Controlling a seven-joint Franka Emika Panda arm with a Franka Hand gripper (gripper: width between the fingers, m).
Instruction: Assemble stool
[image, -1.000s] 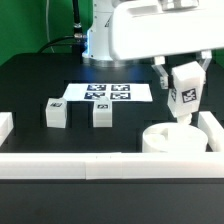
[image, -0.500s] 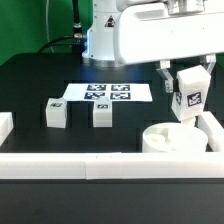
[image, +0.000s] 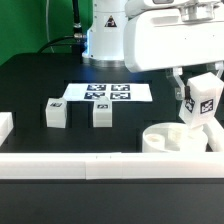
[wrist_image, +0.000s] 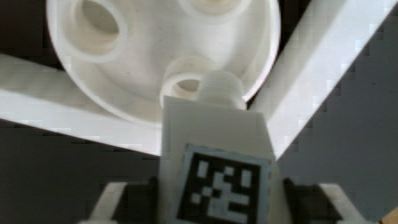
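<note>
The round white seat disc (image: 172, 139) lies at the exterior view's right, in the corner of the rails. My gripper (image: 199, 92) is shut on a white block leg with a black-and-white tag (image: 202, 102) and holds it tilted over the disc's right side. In the wrist view the leg (wrist_image: 217, 150) sits between my fingers, its tip at a socket of the disc (wrist_image: 151, 45). Two more tagged legs (image: 57, 112) (image: 102, 114) stand on the table at the left and middle.
The marker board (image: 106, 93) lies flat behind the loose legs. Long white rails run along the front (image: 100, 164) and the right side (image: 214, 130); a short rail piece (image: 5, 127) is at the left. The robot base (image: 105, 40) stands behind.
My gripper has carried the leg to the exterior view's right and slightly down, and the leg now tilts over the disc's right side. The other parts have not moved.
</note>
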